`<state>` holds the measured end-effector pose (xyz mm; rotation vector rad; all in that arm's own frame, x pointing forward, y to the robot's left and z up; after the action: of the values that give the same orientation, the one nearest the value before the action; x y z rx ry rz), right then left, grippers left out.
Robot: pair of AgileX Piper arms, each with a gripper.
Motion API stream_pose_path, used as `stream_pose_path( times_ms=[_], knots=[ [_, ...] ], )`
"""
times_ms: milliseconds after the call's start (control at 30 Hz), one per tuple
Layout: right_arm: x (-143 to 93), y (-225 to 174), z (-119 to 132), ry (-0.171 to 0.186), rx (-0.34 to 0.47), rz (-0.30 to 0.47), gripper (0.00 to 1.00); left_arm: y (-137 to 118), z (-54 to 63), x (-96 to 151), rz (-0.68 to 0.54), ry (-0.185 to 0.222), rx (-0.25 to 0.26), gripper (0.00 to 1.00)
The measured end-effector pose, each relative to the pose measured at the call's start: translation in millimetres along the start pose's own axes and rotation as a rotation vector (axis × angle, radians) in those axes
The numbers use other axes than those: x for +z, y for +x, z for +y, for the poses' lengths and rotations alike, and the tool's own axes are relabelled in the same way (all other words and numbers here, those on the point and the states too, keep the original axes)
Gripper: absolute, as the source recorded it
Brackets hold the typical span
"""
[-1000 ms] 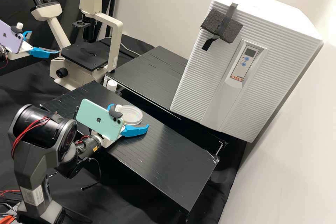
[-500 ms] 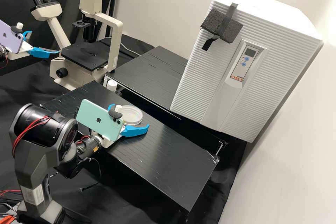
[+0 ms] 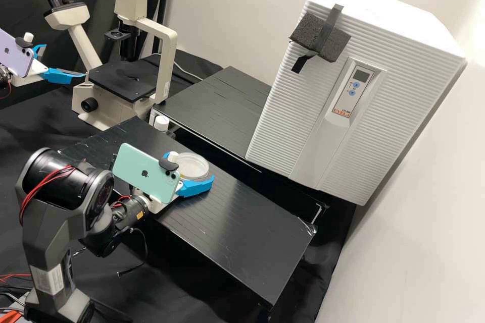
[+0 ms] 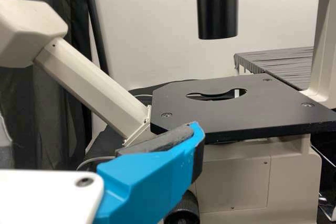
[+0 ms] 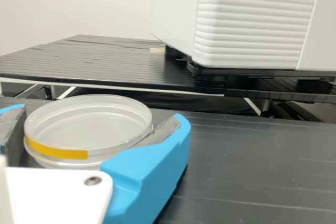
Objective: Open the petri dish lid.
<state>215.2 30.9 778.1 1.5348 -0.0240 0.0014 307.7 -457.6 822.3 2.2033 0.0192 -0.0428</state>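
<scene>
In the high view my left gripper (image 3: 63, 61) is at the upper left beside the microscope, its fingers apart with nothing between them. The left wrist view has one blue finger of my left gripper (image 4: 197, 129) in front of the microscope stage. My right gripper (image 3: 190, 168) is low at the black bench (image 3: 242, 222), shut around the clear petri dish (image 3: 196, 163). In the right wrist view the round dish (image 5: 89, 121), with its lid on and a yellow strip on its side, is held between both fingers of my right gripper (image 5: 101, 115).
A beige microscope (image 3: 164, 60) stands at the back left. Near the bench's far edge is a white-capped bottle (image 3: 161, 122). Behind the bench are a second black surface (image 3: 217, 106) and a large white ribbed incubator (image 3: 283, 111).
My right gripper's fingers have closed in on the dish from both sides, and the dish has shifted slightly to the right in the high view. My left gripper has stayed still.
</scene>
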Motion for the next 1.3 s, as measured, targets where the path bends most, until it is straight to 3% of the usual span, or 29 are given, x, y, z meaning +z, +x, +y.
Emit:
stream_pose_path(
  times_ms=[533,900,1300],
  knots=[
    [5,0,3,-0.010,-0.003,0.004,0.00,0,0.0,0,0.000,0.000,0.000,1.00],
    [11,-26,10,0.008,0.003,0.001,0.00,0,0.0,0,0.000,0.000,0.000,1.00],
    [2,-38,14,0.035,0.014,0.047,0.00,0,0.0,0,0.000,0.000,0.000,1.00]
  ],
)
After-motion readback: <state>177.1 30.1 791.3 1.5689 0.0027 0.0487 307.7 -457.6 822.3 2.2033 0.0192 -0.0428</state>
